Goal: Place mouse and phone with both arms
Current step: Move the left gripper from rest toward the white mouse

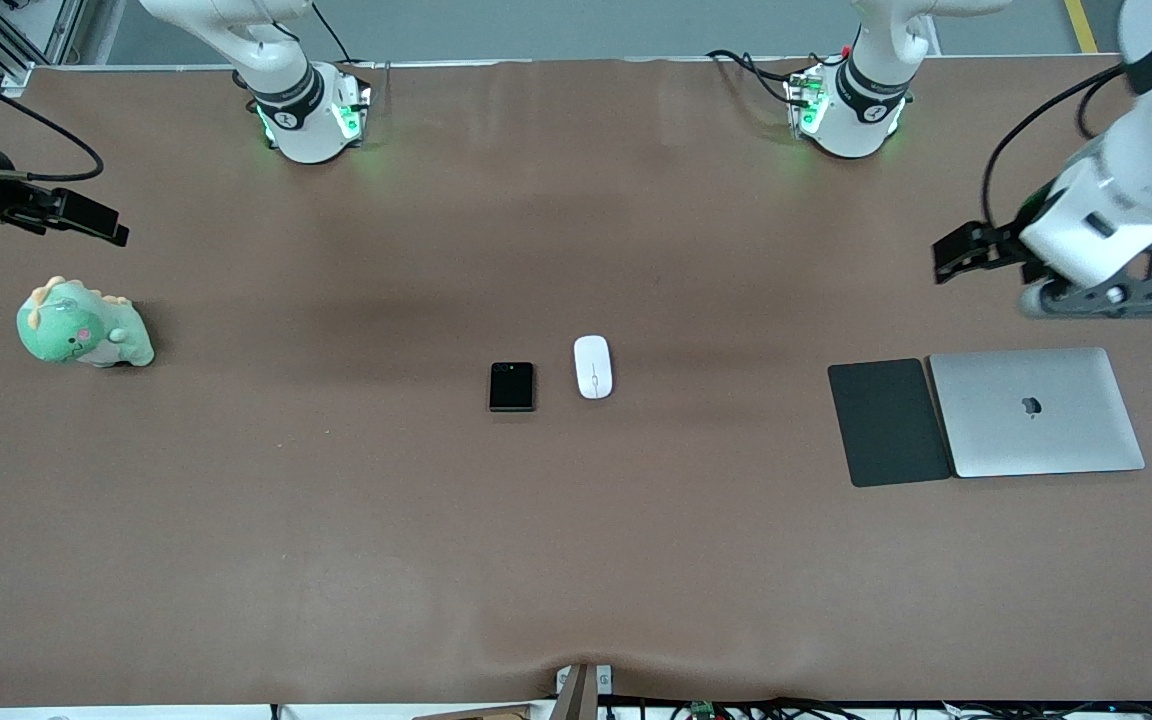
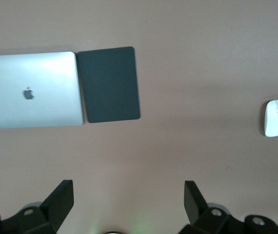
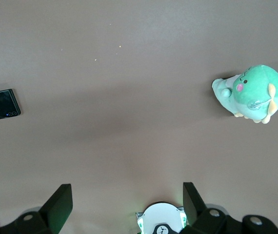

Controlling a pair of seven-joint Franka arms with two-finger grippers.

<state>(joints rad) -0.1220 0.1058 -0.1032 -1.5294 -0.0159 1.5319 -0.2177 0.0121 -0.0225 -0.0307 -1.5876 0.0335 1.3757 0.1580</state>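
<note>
The white oval mouse (image 1: 593, 366) lies at the table's middle, with the small black folded phone (image 1: 512, 386) beside it toward the right arm's end. The mouse also shows in the left wrist view (image 2: 275, 118), the phone in the right wrist view (image 3: 4, 103). My left gripper (image 1: 956, 252) is open and empty, high over the table above the laptop's end. My right gripper (image 1: 86, 220) is open and empty, high over the table near the plush toy. In the wrist views each gripper's own fingers stand wide apart: left (image 2: 128, 197), right (image 3: 127, 200).
A closed silver laptop (image 1: 1036, 411) and a dark grey flat pad (image 1: 887, 421) lie side by side at the left arm's end. A green plush dinosaur (image 1: 84, 327) sits at the right arm's end. Both arm bases (image 1: 311, 110) glow green.
</note>
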